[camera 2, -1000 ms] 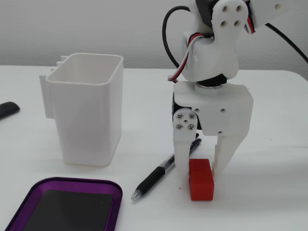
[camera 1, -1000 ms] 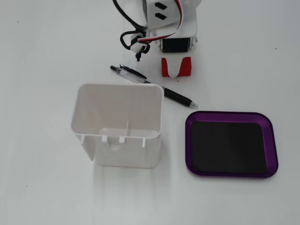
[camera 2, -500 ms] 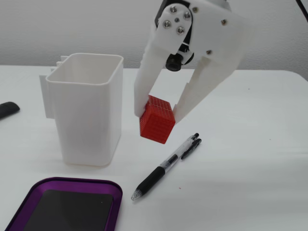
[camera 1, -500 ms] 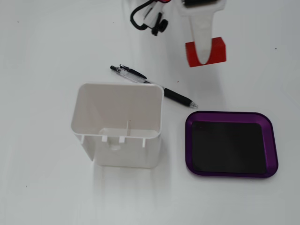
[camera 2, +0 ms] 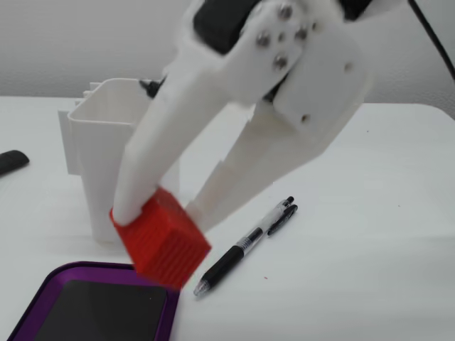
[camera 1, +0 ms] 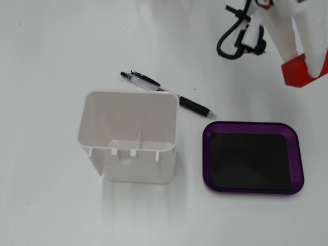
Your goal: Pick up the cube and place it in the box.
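My gripper (camera 2: 160,213) is shut on the red ribbed cube (camera 2: 163,245) and holds it in the air, tilted. In this fixed view the cube shows in front of the far right corner of the purple box (camera 2: 170,304), whose black floor is bare. In the fixed view from above, the gripper (camera 1: 307,64) and the cube (camera 1: 293,76) show at the top right, up and to the right of the box (camera 1: 207,154). The white fingers (camera 1: 287,36) cover part of the cube.
A tall white open container (camera 1: 130,136) stands left of the box, and shows too behind the arm (camera 2: 99,142). A black-and-clear pen (camera 1: 169,95) lies on the white table beside container and box. A dark object (camera 2: 11,162) lies at the left edge.
The gripper shut on the cube lifted it off the table by the pen, then swung it toward the box; it now hangs high in the air, not yet over the box.
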`<state>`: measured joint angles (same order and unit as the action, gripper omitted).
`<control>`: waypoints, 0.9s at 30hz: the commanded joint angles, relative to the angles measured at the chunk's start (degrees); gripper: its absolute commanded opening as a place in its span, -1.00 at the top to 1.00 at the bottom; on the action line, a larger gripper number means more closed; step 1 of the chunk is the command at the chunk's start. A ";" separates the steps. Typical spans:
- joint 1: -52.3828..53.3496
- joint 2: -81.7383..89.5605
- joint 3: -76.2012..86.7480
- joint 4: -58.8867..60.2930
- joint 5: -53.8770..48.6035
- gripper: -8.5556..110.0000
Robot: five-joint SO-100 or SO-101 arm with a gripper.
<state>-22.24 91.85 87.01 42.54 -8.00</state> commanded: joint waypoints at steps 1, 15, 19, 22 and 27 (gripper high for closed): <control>0.09 -3.87 -5.10 -1.58 -0.18 0.87; 0.26 -15.64 -17.05 -2.20 -0.26 0.86; 2.46 -18.19 -17.05 -2.20 -0.26 0.86; 4.48 -20.13 -17.14 -2.29 -0.26 0.86; 5.71 -21.18 -17.14 -2.29 -0.26 0.86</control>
<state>-16.79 69.26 72.77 41.13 -8.00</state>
